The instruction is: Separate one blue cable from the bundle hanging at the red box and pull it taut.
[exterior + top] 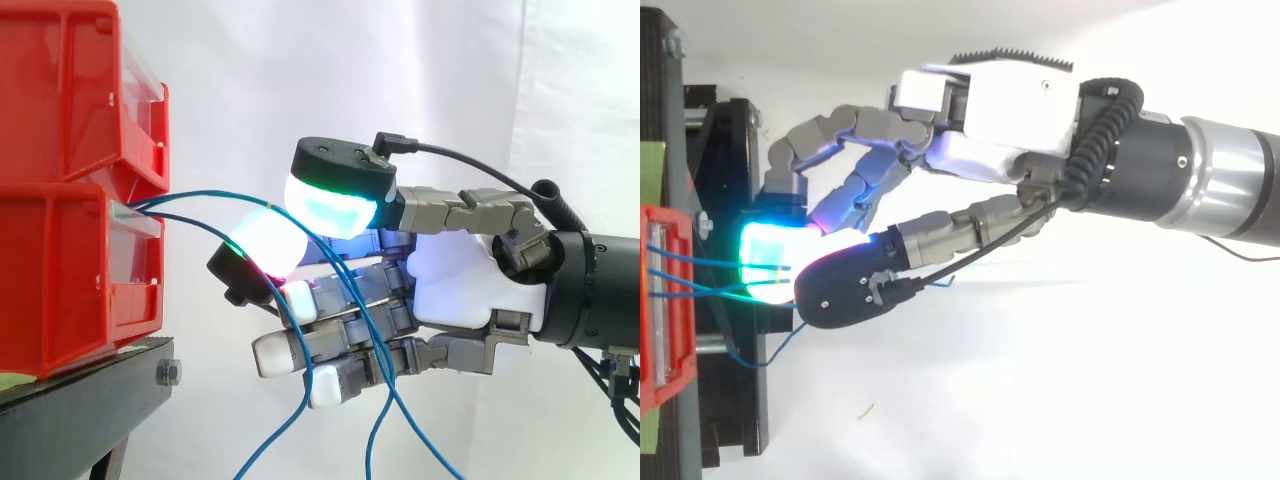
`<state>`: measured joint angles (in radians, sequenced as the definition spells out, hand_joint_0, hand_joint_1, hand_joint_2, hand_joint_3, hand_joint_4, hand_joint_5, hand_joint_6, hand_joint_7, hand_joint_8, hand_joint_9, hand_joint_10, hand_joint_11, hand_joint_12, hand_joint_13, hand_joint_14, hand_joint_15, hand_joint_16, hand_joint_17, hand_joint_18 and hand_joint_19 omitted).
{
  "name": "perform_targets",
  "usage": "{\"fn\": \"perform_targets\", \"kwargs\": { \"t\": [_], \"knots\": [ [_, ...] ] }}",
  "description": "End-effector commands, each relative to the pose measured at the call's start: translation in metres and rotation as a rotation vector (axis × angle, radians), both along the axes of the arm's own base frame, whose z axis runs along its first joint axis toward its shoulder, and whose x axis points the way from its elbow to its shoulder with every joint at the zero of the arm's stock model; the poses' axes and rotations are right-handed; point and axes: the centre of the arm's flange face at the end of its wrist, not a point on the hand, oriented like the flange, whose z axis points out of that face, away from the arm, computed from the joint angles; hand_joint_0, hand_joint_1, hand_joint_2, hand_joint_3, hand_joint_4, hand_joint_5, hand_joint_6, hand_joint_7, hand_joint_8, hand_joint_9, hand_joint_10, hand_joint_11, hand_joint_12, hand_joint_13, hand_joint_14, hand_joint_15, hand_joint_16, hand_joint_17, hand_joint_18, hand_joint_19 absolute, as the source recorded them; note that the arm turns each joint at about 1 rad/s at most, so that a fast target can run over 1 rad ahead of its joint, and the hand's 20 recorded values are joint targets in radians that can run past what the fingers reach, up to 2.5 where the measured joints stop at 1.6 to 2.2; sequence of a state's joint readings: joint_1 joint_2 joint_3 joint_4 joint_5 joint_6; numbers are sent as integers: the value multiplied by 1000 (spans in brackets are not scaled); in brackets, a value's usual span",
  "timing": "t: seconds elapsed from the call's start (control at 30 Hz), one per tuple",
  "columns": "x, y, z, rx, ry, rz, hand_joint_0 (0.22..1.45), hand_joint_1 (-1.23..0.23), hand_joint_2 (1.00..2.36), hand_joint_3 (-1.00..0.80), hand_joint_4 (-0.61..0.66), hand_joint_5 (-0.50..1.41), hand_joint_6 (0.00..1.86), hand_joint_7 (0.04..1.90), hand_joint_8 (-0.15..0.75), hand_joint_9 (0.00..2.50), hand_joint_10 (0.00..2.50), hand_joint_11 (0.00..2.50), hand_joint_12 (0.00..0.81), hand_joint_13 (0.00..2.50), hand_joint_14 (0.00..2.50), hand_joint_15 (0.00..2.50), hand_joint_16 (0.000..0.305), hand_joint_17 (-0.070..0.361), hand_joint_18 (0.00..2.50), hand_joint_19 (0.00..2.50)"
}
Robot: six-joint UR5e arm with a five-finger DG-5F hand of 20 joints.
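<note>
Side view: hand (pixel 450 285) level near red box (pixel 60 270), fingers (pixel 265 245) in pinch on blue cable (pixel 197 193).

plain white curtain (pixel 350 60) behind, black stand (pixel 80 410) below

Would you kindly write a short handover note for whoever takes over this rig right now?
The hand is mostly open, but its thumb and one finger appear to pinch one thin blue cable just out from the lower red plastic bin.
Things: the other blue cables leave the same bin front, thread among the fingers and hang below. The bins sit on the black stand.
Done: one cable seems separated and gripped.
Left: it arches slightly and is not taut. Draw the hand away from the bin until it runs straight, without dragging the other cables.
</note>
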<state>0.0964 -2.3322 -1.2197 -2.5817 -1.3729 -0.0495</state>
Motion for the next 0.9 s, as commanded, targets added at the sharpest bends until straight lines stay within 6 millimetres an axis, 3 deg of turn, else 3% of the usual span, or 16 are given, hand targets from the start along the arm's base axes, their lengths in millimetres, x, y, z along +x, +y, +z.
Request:
{"fn": "perform_targets", "kwargs": {
  "t": [0.0,0.27,0.63,0.87],
  "knots": [
    [0,-1,-1,0,1,-1,692,-835,1017,-67,232,-223,891,1024,367,744,15,788,423,761,15,458,55,123,829,430],
    [0,0,-1,-1,1,0,760,-876,1019,-151,236,-227,913,1036,369,718,14,822,419,759,15,462,53,120,813,426],
    [0,0,-1,-1,2,0,779,-941,1000,-490,212,-218,913,1024,363,724,16,826,412,763,17,452,52,117,831,389],
    [0,0,-1,-1,1,0,724,-887,1005,-448,211,-211,903,1097,365,762,17,801,412,792,17,463,52,117,853,408]
  ]
}}
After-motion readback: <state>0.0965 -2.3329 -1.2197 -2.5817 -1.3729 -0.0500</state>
